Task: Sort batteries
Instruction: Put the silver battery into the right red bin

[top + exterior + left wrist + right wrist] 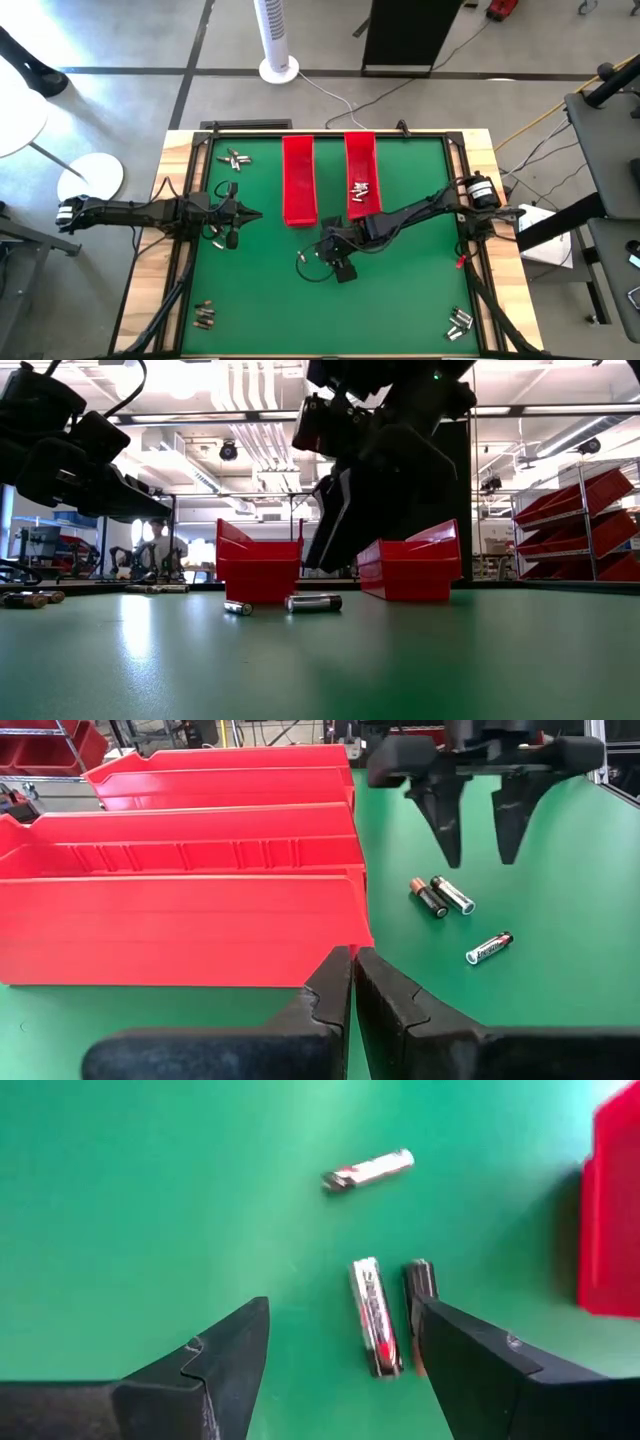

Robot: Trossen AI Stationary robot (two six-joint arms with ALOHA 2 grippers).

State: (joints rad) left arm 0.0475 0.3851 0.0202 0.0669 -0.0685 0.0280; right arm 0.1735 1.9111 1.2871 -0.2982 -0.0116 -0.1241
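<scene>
Jaws spread wide on our right gripper (340, 1370), which hangs just above the green counter (400, 300) near its middle, holding nothing. Between and just beyond its fingers lie two batteries (377, 1315) side by side, a silvery one and a darker one close against the right-hand finger (500, 1380); whether that finger touches the darker cell we cannot tell. A third, silvery battery (368, 1170) lies a little apart from the pair.

Our left gripper (353, 985) waits over the left side of the counter with its jaws pressed together, empty, pointing toward the red trays.

Nearest us, small clusters of batteries sit at the near-left corner (204, 316) and the near-right corner (459, 321). A few more lie beside the left arm (215, 238), and another group rests toward the far left (236, 158).

Farther back stand two long red trays side by side. The left tray (298, 180) shows nothing inside from above; the right tray (360, 160) holds several silvery batteries (360, 190).
</scene>
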